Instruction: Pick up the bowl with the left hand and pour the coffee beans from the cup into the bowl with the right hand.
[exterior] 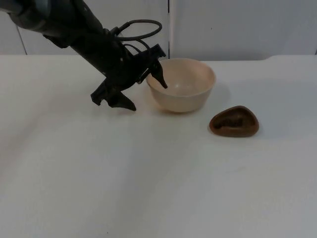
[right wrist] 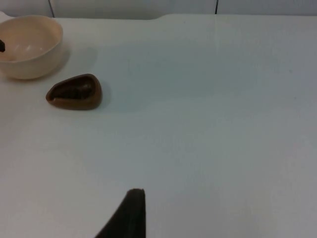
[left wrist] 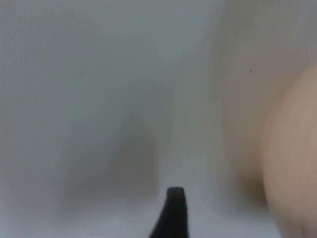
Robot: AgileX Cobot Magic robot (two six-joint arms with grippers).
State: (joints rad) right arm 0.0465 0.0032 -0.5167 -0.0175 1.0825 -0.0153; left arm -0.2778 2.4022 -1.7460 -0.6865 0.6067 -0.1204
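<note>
Top view: the cream bowl (exterior: 182, 84) stands on the white counter (exterior: 148, 178). The left gripper (exterior: 147, 95) straddles the bowl's rim with its jaws about half open, one finger inside, the other outside on the counter. The brown cup (exterior: 234, 121) sits just beside the bowl, apart from it.

Left wrist view: a fingertip (left wrist: 173, 210) hangs beside the bowl's wall (left wrist: 292, 158).

Right wrist view: the right gripper's fingertip (right wrist: 130, 213) waits well away from the bowl (right wrist: 28, 45) and cup (right wrist: 74, 91); I cannot tell whether its jaws are open. No writing can be read.

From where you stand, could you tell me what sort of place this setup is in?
Probably a lab test bench: a bare white table ending at a grey partition wall, with just a cream bowl and a brown cup of coffee beans, and the left gripper straddling the bowl's rim.
</note>
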